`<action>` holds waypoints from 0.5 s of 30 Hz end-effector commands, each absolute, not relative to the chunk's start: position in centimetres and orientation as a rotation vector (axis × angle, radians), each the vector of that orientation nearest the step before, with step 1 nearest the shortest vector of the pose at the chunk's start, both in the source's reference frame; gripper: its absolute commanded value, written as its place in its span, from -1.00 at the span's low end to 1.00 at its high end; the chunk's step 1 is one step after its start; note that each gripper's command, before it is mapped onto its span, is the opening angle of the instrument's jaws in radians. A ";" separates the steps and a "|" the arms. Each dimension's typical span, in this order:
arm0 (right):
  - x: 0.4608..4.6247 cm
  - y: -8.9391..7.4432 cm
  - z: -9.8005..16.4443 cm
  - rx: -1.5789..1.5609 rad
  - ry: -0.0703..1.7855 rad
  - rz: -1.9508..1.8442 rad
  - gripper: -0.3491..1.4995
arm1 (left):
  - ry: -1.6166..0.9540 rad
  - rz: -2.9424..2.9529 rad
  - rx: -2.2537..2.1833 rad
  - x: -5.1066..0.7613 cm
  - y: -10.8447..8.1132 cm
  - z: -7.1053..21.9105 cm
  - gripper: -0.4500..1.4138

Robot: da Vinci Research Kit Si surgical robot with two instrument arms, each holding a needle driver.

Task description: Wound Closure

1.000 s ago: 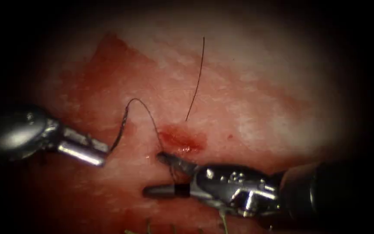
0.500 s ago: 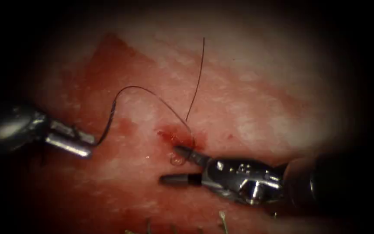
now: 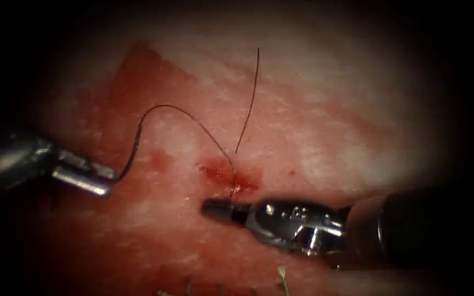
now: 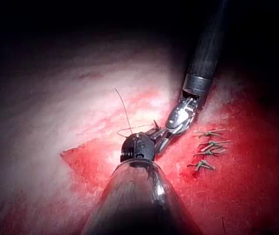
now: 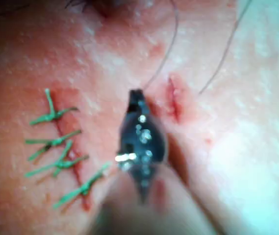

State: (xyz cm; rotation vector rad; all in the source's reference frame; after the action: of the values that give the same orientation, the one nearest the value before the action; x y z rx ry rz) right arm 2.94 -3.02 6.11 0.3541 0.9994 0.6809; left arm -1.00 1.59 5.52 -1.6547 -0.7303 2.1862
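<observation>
Obstacles: a thin dark thread (image 3: 185, 114) arches off the pink, red-stained pork tissue (image 3: 325, 120) from the closed silver jaws of the left needle driver (image 3: 105, 183) to the small red cut (image 3: 231, 175), spanning the ground between them; a second dark strand (image 3: 249, 104) rises straight up from the cut, and the silver right needle driver (image 3: 215, 207), jaws together, lies just below it. A row of green stitches (image 5: 61, 152) sits beside the right tool. Free room: bare tissue right of and above the cut.

No writing, label, brand, number or sign can be read anywhere — not on any surface shown.
</observation>
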 end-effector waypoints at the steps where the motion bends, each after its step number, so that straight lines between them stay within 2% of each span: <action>1: 2.95 -3.1 6.1 0.364 0.986 0.677 -1.00 | -0.736 2.184 -1.655 -1.05 1.5 5.6 -1.00; 15: 2.95 -3.2 5.7 0.406 0.977 0.680 -1.00 | -0.738 2.189 -1.649 -0.98 1.5 5.6 -1.00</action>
State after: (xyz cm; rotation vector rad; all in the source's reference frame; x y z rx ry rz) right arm 2.93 -3.06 5.62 0.4055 0.9804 0.6811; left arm -0.91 1.59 5.53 -1.6500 -0.7329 2.1907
